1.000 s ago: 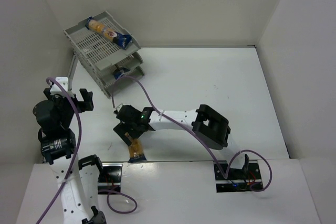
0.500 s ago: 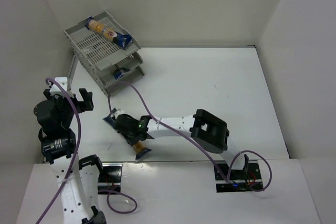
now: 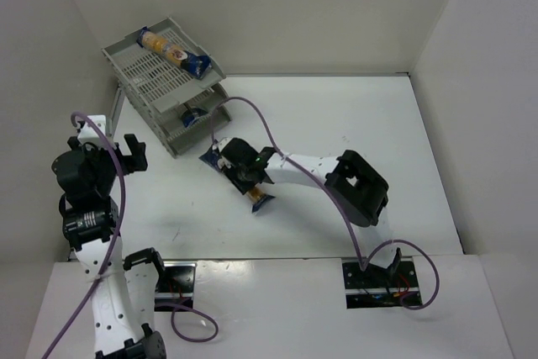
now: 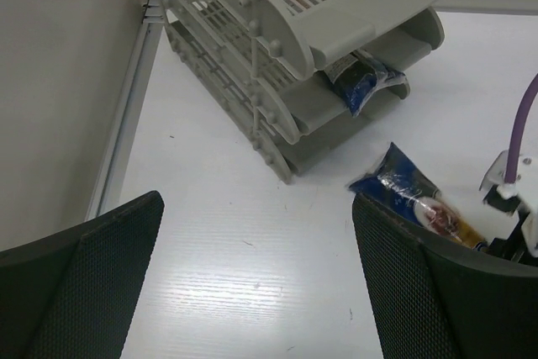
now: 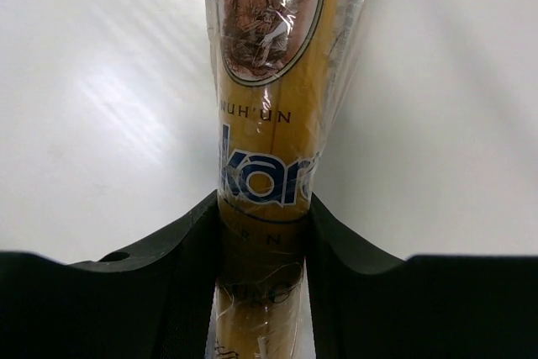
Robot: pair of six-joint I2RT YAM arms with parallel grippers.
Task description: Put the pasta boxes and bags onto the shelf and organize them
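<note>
My right end effector is clamped around the 3rd packet, which I have carried from the near edge of the table to just beside the shelf. 2 are already done: the top packet and the 2nd packet, seemingly on the middle tier. My left end effector hangs wide open, empty.

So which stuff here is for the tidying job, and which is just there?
For the job:
packet on the top tray
packet in a lower tray
third packet, held in the right claw
grey shelf

Just there:
purple cables
white table
open left claw
</note>
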